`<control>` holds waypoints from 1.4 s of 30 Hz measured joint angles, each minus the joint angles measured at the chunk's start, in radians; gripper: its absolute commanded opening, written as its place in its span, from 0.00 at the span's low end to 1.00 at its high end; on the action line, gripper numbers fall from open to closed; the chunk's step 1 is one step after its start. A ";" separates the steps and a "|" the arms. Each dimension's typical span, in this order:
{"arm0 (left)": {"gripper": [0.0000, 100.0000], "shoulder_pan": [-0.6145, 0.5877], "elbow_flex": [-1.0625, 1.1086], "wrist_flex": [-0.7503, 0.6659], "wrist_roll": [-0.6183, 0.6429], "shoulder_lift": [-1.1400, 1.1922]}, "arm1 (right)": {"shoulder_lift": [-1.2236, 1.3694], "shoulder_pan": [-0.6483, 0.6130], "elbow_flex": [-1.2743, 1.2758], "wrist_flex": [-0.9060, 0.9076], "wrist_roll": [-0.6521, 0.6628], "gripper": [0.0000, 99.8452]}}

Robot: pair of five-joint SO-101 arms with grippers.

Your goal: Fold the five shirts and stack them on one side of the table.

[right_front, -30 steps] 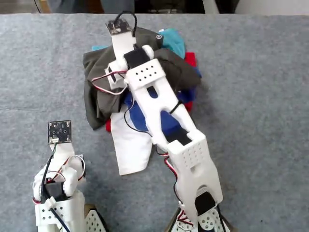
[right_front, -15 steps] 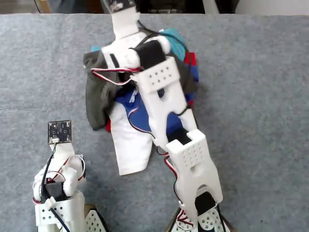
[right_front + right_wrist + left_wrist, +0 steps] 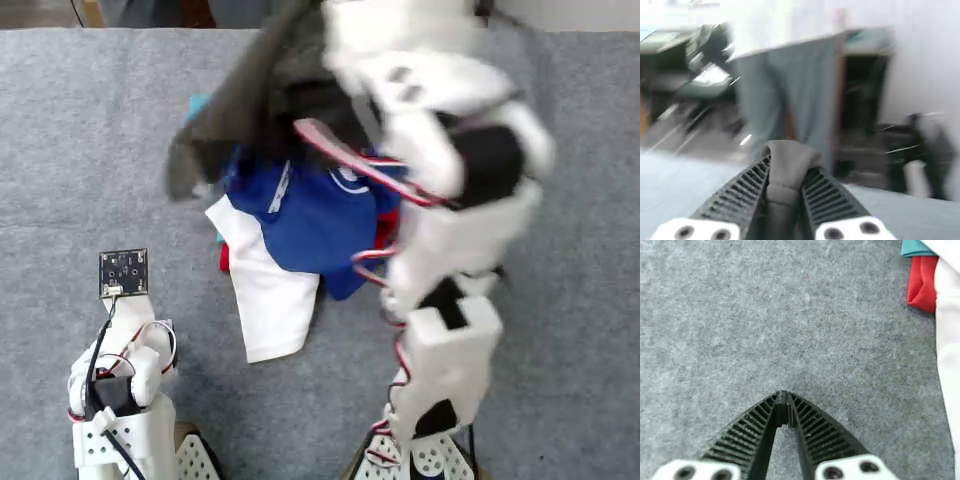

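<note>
My right gripper [image 3: 787, 167] is shut on a fold of the dark grey shirt [image 3: 785, 150] and holds it high, facing the room beyond the table. In the high view that shirt [image 3: 240, 110] hangs from the raised right arm [image 3: 450, 160] over the far side of the pile. Beneath it lie a blue shirt [image 3: 320, 215], a white shirt [image 3: 265, 300], a red shirt [image 3: 224, 260] and a teal shirt [image 3: 197, 103], all unfolded and overlapping. My left gripper [image 3: 783, 407] is shut on nothing, just above bare table, with the left arm [image 3: 120, 390] folded at the near left.
The grey felt table [image 3: 90, 150] has open room left of the pile and at the right [image 3: 580, 250]. In the left wrist view the red shirt's corner [image 3: 922, 282] and the white shirt's edge [image 3: 947, 340] lie close by.
The right arm has swung up and back, pulling the dark grey shirt off the pile and uncovering the blue shirt. The left arm has not moved.
</note>
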 measured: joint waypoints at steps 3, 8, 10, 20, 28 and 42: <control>0.03 0.000 0.000 0.000 0.000 0.000 | -0.051 0.163 0.000 0.075 0.021 0.01; 0.03 0.000 0.000 0.000 0.000 0.000 | -0.097 0.420 0.000 0.196 0.066 0.01; 0.03 0.000 0.000 0.000 0.000 0.000 | -0.104 0.528 0.000 0.201 0.072 0.01; 0.03 0.000 0.000 0.000 0.000 0.000 | -0.126 0.954 0.322 0.204 0.361 0.01; 0.03 0.029 0.000 0.000 0.000 0.000 | -0.330 0.913 1.278 0.098 0.499 0.01; 0.03 0.055 0.000 0.014 0.000 0.000 | -0.687 0.712 2.673 -0.872 0.512 0.01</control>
